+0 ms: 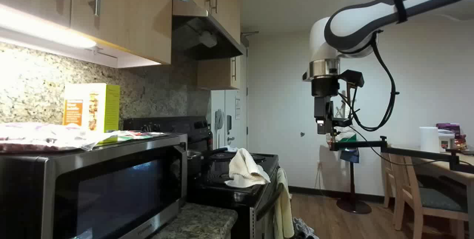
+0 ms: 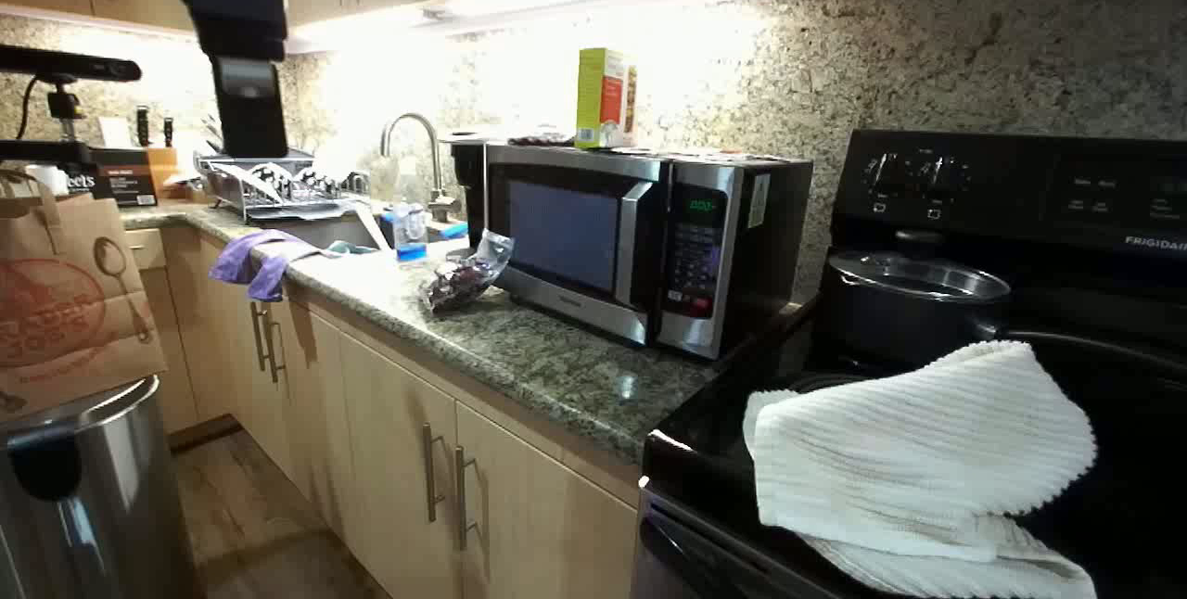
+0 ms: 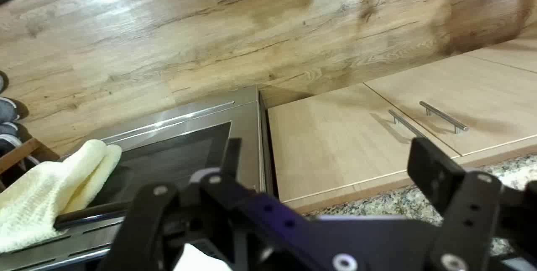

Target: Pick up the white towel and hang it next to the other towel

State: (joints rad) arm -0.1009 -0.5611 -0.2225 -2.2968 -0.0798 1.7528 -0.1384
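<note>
"Towel of ribbed cream-white cloth (image 2: 918, 451): where does it lie?"

"Lower right of the frame in an exterior view, loosely folded on the black stove worktop (image 2: 719, 437)."

"And the black two-fingered gripper (image 3: 329, 164)?"

"Spread wide in the wrist view, holding nothing."

"How will the towel handle?"

"Light, soft, unlikely to slip, I'd judge. I'd pinch its raised fold (image 1: 242, 157), lower centre of an exterior view, then drape it beside the pale yellow cloth towel (image 3: 54, 191), lower left of the wrist view."

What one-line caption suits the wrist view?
Looking down past the open tool: pale yellow towel draped over the oven handle, cabinet doors beside the oven, wood-toned floor beyond.
</note>
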